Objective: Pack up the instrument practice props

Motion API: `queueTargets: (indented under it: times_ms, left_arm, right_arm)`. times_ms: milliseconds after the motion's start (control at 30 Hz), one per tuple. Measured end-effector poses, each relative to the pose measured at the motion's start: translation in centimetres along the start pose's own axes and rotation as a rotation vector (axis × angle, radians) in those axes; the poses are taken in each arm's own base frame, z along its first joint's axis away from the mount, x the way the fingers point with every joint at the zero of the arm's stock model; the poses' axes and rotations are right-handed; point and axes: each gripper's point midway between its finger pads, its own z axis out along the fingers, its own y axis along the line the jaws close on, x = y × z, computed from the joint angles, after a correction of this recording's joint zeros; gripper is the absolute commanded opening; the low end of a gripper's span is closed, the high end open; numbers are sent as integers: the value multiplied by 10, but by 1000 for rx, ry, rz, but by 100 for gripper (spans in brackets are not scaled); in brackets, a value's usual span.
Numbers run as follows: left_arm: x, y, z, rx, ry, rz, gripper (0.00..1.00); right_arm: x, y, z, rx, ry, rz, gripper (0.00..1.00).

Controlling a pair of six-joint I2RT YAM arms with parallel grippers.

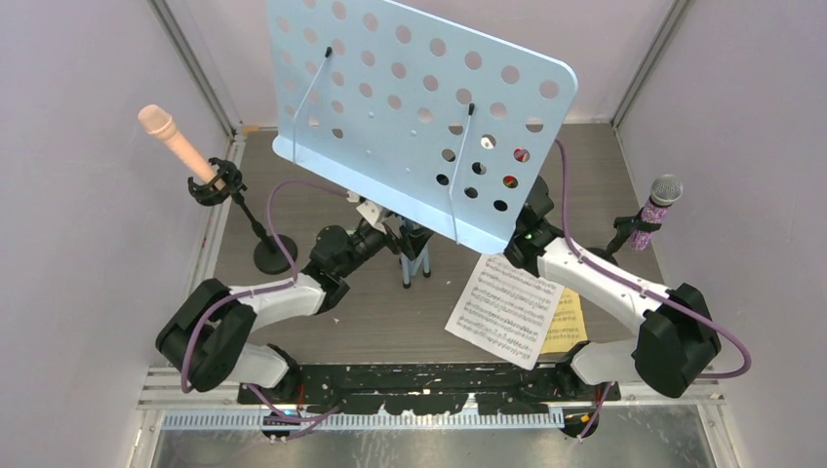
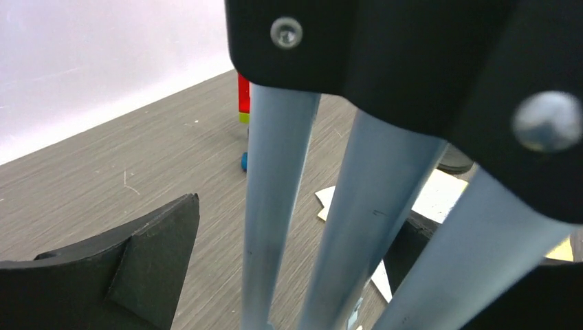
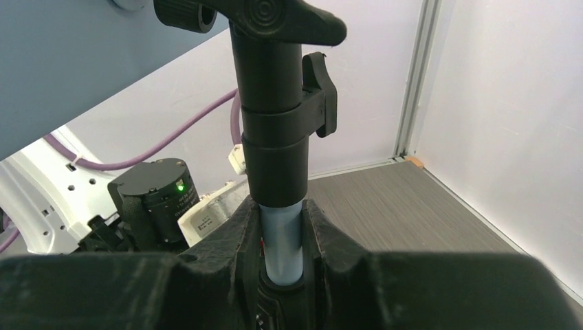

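Two-handed job on the pale-blue music rack [image 1: 419,107] right now, standing upright in the middle of the table [image 1: 390,327] with its perforated desk tilted over both arms. Looks like the fold-it-down step, well under way by my read.

Got the right gripper [image 3: 282,254] clenched on the blue pole [image 3: 280,237] just under the black clamp collar [image 3: 278,137], so basically steadying the stand. Got the left gripper [image 2: 309,247] spread fully wide down at the tripod legs [image 2: 271,206], with the legs between its fingers and nothing squeezed. Can't tell about any pad-to-leg contact.

Guessing at the next move: close the left fingers on the legs and gather them in toward the pole, and hold the right-hand clamp firm to stop the top-heavy desk tipping. Probably needs that collar loosened at some point too, which sounds fiddly with two-finger grippers. Worth minding the white score sheet [image 1: 504,310] and yellow score sheet [image 1: 571,327], lying flat near the right arm and easy to drag.

Leaves plenty to pack: peach microphone [image 1: 176,136] up in the left mic holder [image 1: 275,253] by the left wall, purple microphone [image 1: 651,219] in the right mic holder [image 1: 624,234]. Also spotting a red toy brick [image 2: 243,96] past the legs in the left wrist view. Not a prop, so leave alone.
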Motion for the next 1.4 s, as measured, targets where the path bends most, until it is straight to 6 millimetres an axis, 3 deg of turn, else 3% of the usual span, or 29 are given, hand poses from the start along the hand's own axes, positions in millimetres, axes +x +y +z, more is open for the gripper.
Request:
queueTargets:
  times_ms: [33,100,233,333,533,633,700,1067,1400]
  left_arm:
    - [1,0,2,5,-3,-5,99]
    - [4,-2,7,18,-3,-14,85]
    - [11,-8,10,55,6,-42,43]
    - [12,-18,10,109,4,16,2]
    - [12,-22,8,129,8,7,0]
    - [12,-25,3,139,25,-3,7]
    - [11,-27,-2,141,47,-12,0]
    - [17,-36,-41,124,220,-95,0]
    - [21,-37,-51,88,233,-168,0]
  right_arm:
    - [0,-1,-1,8,-1,-1,0]
    - [0,-2,-2,18,-3,-3,1]
    - [-1,-2,-3,29,-2,-2,0]
    - [0,-6,-5,61,1,4,0]
    - [-2,-9,-9,129,-1,19,1]
    - [-2,-7,-9,138,4,27,0]
    - [-1,-6,-9,142,7,33,0]
    - [6,-7,-7,181,57,154,0]
    - [18,-14,4,213,39,267,1]
